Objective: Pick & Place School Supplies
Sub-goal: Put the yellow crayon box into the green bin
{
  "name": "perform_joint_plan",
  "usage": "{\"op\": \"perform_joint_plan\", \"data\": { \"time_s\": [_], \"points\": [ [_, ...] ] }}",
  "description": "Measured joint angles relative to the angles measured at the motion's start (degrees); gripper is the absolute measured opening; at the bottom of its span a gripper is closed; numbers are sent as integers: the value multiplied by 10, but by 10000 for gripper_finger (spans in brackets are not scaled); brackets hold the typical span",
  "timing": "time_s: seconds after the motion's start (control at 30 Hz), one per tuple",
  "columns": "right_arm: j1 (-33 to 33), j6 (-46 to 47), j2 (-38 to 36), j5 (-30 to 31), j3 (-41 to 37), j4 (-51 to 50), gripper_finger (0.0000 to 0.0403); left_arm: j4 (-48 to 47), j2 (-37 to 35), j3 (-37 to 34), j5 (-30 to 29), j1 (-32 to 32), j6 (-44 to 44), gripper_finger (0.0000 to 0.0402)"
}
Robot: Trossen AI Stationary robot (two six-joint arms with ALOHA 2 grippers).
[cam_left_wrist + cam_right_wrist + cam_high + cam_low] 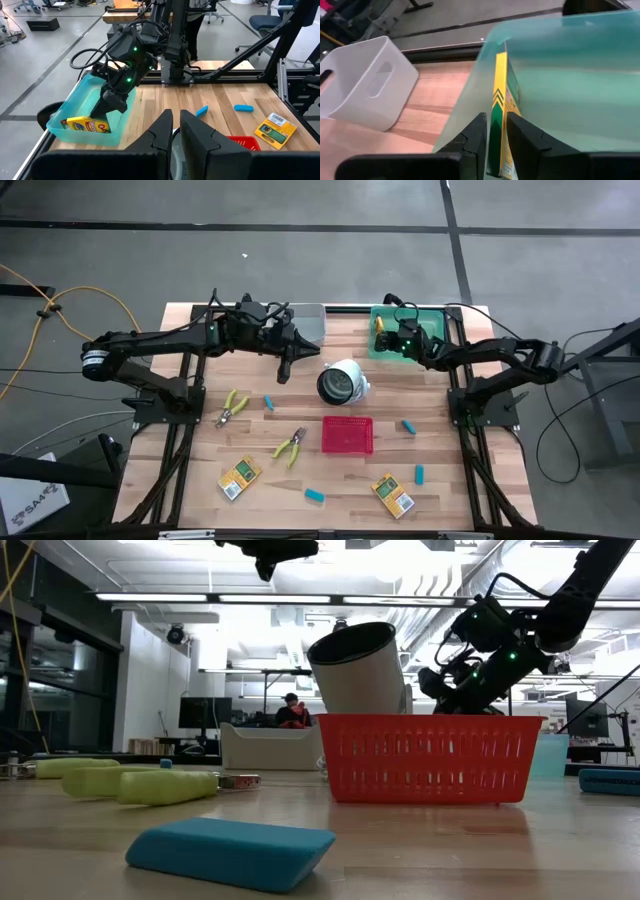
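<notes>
My right gripper [382, 338] reaches into the green tray [415, 352] at the table's far right and is shut on a yellow-and-green crayon box [87, 124], which also shows in the right wrist view [500, 100]. My left gripper [285, 366] hangs high over the table, shut and empty, just left of the white cylinder [343, 380]. Two more crayon boxes [240, 477] [392, 494] lie flat near the front edge. Two plier-like tools [232, 405] [291, 445] and several light-blue blocks [268, 402] [408, 425] lie on the table. My right gripper pinches the crayon box between its two fingers [475, 135], one on each broad face, near one end [496, 145]. The fingers slant down into the tray from above. The box stands on a long edge, low inside the tray; whether it touches the tray's floor I cannot tell.
A red basket [347, 434] stands mid-table, in front of the tilted white cylinder. A grey bin [310, 323] sits at the far edge, left of the green tray. A blue block [230, 852] lies close to the low camera. People show in the room behind.
</notes>
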Motion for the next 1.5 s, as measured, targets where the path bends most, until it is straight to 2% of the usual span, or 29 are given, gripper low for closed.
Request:
{"op": "perform_joint_plan", "data": {
  "time_s": [0.47, 0.77, 1.23, 1.5],
  "points": [
    [0, -44, 0, 6, 0, -4, 68, 0, 0, 0, 0, 0, 0, 31],
    [-1, -44, 0, 67, 0, -87, 67, 0, 0, 0, 0, 0, 0, 31],
    [0, -134, -1, 92, 0, -55, 67, 0, 0, 0, 0, 0, -5, 31],
    [0, -149, -1, 89, 0, -56, 112, 0, 0, 0, 0, 0, -7, 31]
  ]
}}
